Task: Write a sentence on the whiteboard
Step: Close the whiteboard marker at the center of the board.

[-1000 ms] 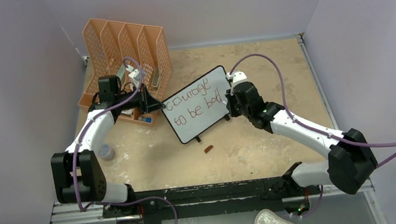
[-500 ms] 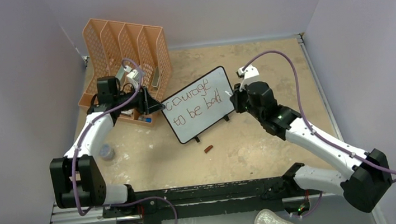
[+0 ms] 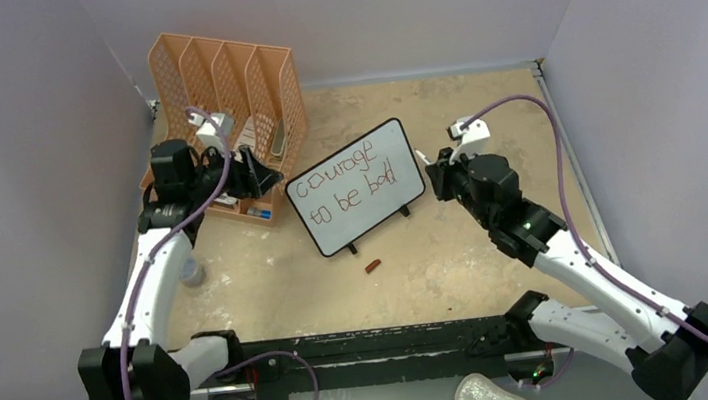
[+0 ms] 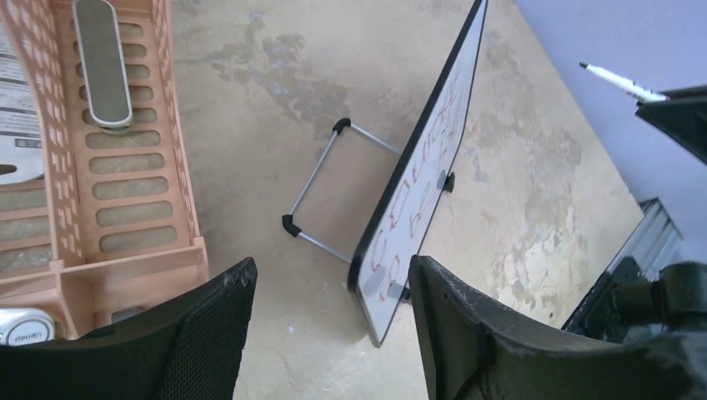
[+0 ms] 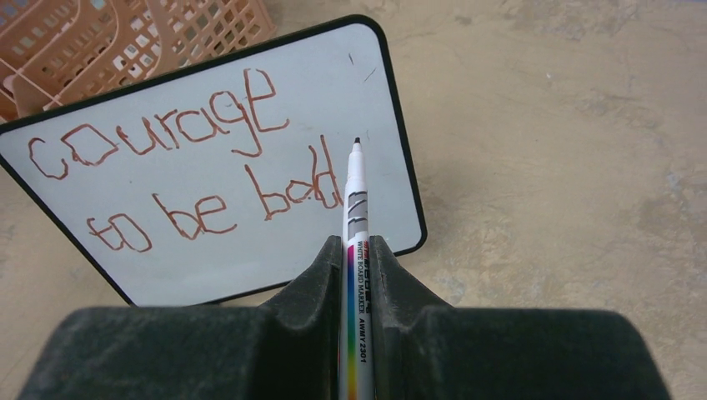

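The whiteboard (image 3: 358,199) stands tilted on its feet mid-table, with the sentence (image 3: 345,183) "courage to be bold" in two reddish-brown lines; the right wrist view shows the sentence (image 5: 179,171) head-on on the whiteboard (image 5: 250,258). My right gripper (image 5: 357,243) is shut on a white marker (image 5: 356,196), whose uncapped tip hangs off the board near "bold". From above, my right gripper (image 3: 438,174) sits just right of the board. My left gripper (image 4: 332,271) is open and holds nothing, with the whiteboard (image 4: 433,158) edge-on ahead. My left gripper (image 3: 263,176) sits left of the board.
An orange perforated file organizer (image 3: 221,79) stands at the back left, right behind my left gripper, with a grey oblong item (image 4: 100,58) in one slot. A small brown cap (image 3: 372,266) lies in front of the board. A grey round object (image 3: 191,271) sits near the left arm.
My left gripper has opened, let go of the board's left edge and drawn back left. My right gripper has backed away to the right with the marker, off the board.
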Available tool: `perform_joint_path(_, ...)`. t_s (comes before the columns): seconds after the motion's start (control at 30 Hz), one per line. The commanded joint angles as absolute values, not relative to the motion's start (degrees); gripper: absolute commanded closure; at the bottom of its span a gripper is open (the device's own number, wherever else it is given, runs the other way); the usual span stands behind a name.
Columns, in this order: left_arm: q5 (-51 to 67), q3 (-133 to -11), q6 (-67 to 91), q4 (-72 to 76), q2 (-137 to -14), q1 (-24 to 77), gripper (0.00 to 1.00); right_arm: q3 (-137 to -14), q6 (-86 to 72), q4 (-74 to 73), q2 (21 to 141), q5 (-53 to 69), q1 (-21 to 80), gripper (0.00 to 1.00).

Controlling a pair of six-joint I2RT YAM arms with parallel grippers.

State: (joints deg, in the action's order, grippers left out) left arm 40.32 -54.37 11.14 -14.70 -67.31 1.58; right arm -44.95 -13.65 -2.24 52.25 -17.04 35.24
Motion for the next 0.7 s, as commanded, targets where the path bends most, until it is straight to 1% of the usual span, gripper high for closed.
perform_joint_path(0.0, 35.6, -55.3, 17.1, -17.1, -62.2, 3.0, 0.34, -44.2, -11.7, -0.3, 48.4, -19.5, 35.3, 1.0)
perform_joint_path(0.2, 28.0, -59.3, 16.2, -25.4, -60.5, 16.4, 0.31, -40.8, -12.9, 1.7, 43.3, -19.8, 35.4, 1.0)
perform_joint_path(0.27, 26.5, -60.2, 16.4, -28.3, -61.6, 20.2, 0.26, -39.4, -13.7, 2.1, 41.5, -19.5, 35.3, 1.0)
perform_joint_path(0.33, 23.8, -60.3, 16.8, -30.2, -62.5, 24.5, 0.24, -38.3, -14.2, 2.7, 39.7, -19.3, 35.4, 1.0)
perform_joint_path(0.43, 21.5, -60.0, 18.0, -30.9, -63.6, 30.3, 0.24, -37.7, -14.4, 2.6, 37.5, -19.3, 35.3, 1.0)
perform_joint_path(0.47, 19.1, -60.4, 19.2, -31.4, -65.2, 35.3, 0.23, -37.4, -14.3, 2.5, 36.0, -19.4, 35.3, 1.0)
perform_joint_path(0.67, 8.3, -61.9, 19.6, -33.1, -70.6, 48.2, 0.25, -36.2, -15.2, 3.7, 32.6, -19.9, 35.3, 1.0)
